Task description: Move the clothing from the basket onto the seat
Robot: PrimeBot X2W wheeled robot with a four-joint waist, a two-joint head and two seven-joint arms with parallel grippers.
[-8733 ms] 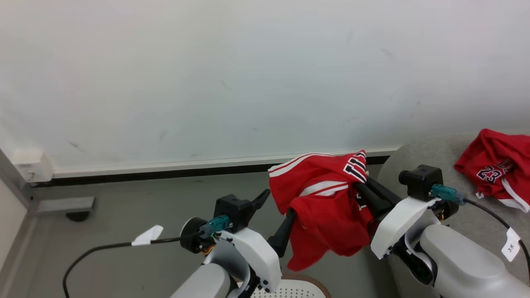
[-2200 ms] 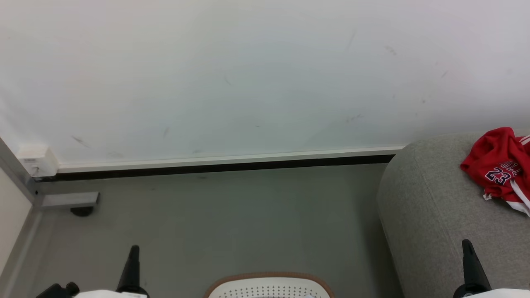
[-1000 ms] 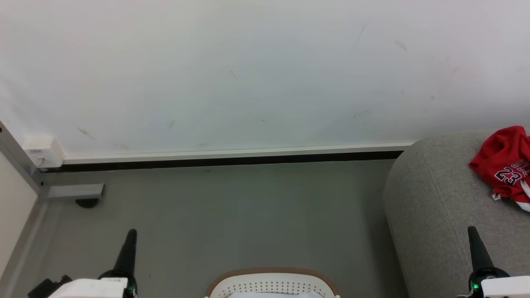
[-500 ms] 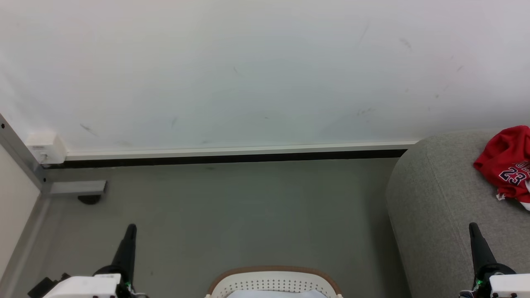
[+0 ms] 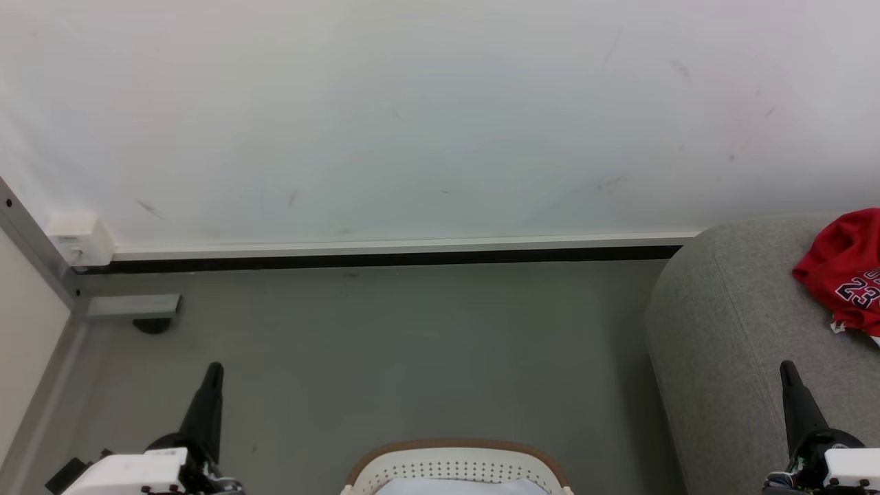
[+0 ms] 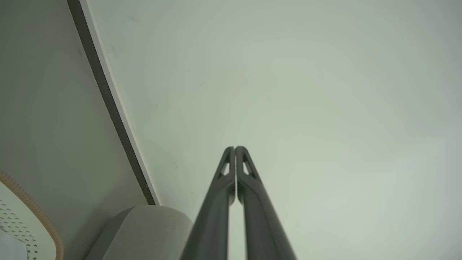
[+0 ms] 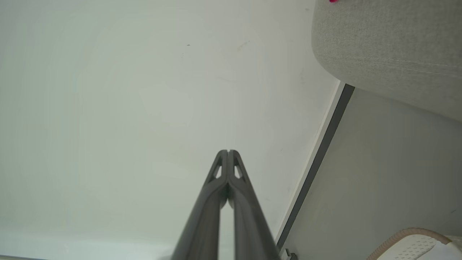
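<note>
A red garment [image 5: 842, 282] with a 23 print lies on the light-grey seat [image 5: 715, 344] at the right edge of the head view. The white perforated basket [image 5: 457, 464] with a brown rim sits on the floor at the bottom centre, with something pale inside it. My left gripper [image 5: 214, 371] stands at the lower left and my right gripper [image 5: 786, 368] at the lower right, over the seat's front. Both are shut with nothing held, as the left gripper [image 6: 235, 148] and right gripper [image 7: 228, 151] show in the wrist views, pointing at the wall. The seat [image 6: 144, 231] and basket rim [image 6: 32, 213] appear lower left; a seat corner [image 7: 389, 54] and basket rim [image 7: 408, 234] appear too.
A white wall [image 5: 412, 117] with a black-and-white skirting strip [image 5: 385, 260] runs behind the grey floor [image 5: 412, 350]. A metal frame foot [image 5: 130, 307] and a small white box [image 5: 79, 237] stand at the far left.
The red garment my right gripper held 8.7 s ago is gone from it. Over the last second the camera has shifted, and both fingertips sit slightly higher in the head view.
</note>
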